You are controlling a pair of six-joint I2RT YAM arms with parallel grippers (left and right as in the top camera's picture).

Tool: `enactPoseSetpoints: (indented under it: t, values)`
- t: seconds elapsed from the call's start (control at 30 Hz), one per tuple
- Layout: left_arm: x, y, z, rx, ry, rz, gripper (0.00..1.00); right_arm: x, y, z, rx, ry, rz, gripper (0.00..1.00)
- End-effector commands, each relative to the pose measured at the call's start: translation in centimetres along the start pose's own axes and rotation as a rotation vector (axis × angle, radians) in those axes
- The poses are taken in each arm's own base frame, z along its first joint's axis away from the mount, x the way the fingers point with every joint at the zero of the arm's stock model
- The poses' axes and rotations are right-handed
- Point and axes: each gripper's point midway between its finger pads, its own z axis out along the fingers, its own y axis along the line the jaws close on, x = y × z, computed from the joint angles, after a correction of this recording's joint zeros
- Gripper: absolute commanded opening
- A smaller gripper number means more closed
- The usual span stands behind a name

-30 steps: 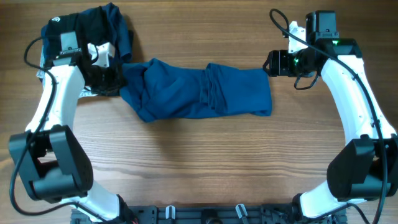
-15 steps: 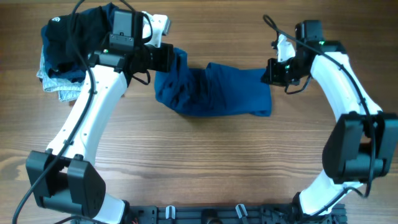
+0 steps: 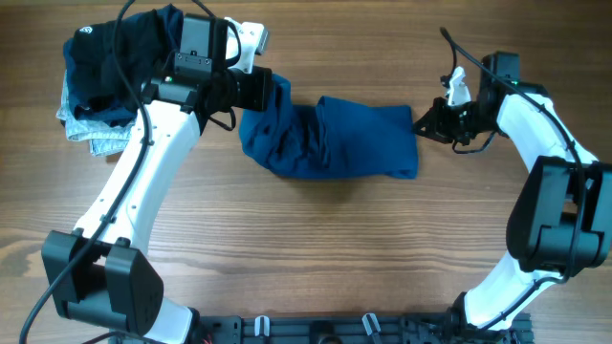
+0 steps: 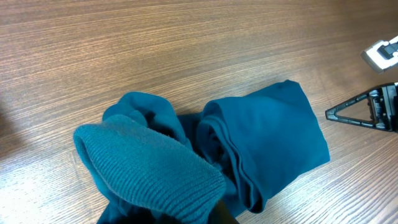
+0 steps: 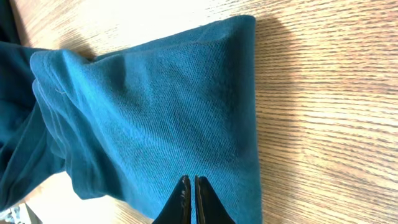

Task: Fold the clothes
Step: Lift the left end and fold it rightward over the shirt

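Left arm stretched far forward, the left gripper (image 3: 260, 91) clamps the lifted ribbed end of the clothes (image 3: 354, 143). These trail rightward to the right gripper (image 3: 418, 122), pinched together empty just beside their edge. Behind the left arm, the black garment (image 3: 100, 62) bears an unreadable white logo (image 3: 86, 31).

Bare worktop (image 3: 316, 248) lies open all along the near side of the teal garment (image 3: 363, 143), while a heap of dark clothing (image 3: 105, 72) blocks the far-left corner and the left arm (image 3: 143, 182) and right arm (image 3: 535, 119) close off the garment's two ends.
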Motion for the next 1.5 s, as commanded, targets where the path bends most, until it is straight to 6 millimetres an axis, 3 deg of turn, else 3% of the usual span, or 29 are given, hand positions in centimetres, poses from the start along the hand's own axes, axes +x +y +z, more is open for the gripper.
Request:
enactPoseSetpoints:
  t: [0.0, 0.33, 0.47, 0.73, 0.87, 0.9, 1.03, 1.17, 1.2, 1.23, 1.27, 1.3, 1.33, 1.47]
  values:
    - [-1.1, -0.5, -0.8, -0.001, -0.036, 0.007, 0.04, 0.7, 0.4, 0.7, -0.04, 0.021, -0.027, 0.05]
    - [-1.1, -0.5, -0.8, 0.0, -0.036, 0.007, 0.04, 2.3, -1.6, 3.3, -0.037, -0.004, -0.008, 0.04]
    - [-0.9, -1.9, -0.5, 0.029, -0.03, 0.038, 0.04, 2.7, -3.1, 4.0, 0.018, -0.02, 0.026, 0.04]
    - [-2.0, -8.7, 0.7, 0.133, -0.096, 0.163, 0.04, 4.7, -5.1, 7.7, -0.001, 0.071, 0.076, 0.04]
    - [-3.1, -13.9, 1.0, 0.224, -0.177, 0.221, 0.04, 4.8, -5.2, 8.3, -0.011, 0.078, 0.081, 0.04]
    - [-3.4, -16.1, 1.2, 0.261, -0.211, 0.259, 0.04, 4.8, -5.2, 8.3, -0.011, 0.078, 0.08, 0.04]
    - [-3.2, -20.2, 3.2, 0.296, -0.26, 0.323, 0.04, 4.8, -5.0, 8.3, -0.027, 0.079, 0.078, 0.04]
    - [-0.5, -23.5, 7.1, 0.351, -0.211, 0.348, 0.04, 4.8, -4.9, 8.3, -0.033, 0.078, 0.077, 0.04]
    - [0.5, -24.1, 8.3, 0.359, -0.186, 0.354, 0.1, 4.8, -4.8, 8.3, -0.033, 0.077, 0.076, 0.04]
    - [1.4, -24.4, 9.3, 0.361, -0.165, 0.359, 0.23, 4.7, -4.8, 8.3, -0.037, 0.076, 0.075, 0.04]
    - [2.0, -24.6, 10.0, 0.358, -0.152, 0.362, 0.62, 4.7, -4.6, 8.3, -0.047, 0.073, 0.074, 0.04]
    - [2.3, -24.5, 10.5, 0.348, -0.145, 0.363, 0.89, 4.5, -4.5, 8.2, -0.061, 0.07, 0.074, 0.04]
    - [2.3, -24.5, 10.5, 0.338, -0.147, 0.363, 1.0, 4.4, -4.2, 8.1, -0.078, 0.066, 0.075, 0.04]
    - [1.0, -23.8, 9.9, 0.313, -0.182, 0.349, 1.0, 2.1, -3.3, 6.2, -0.166, 0.01, 0.081, 0.04]
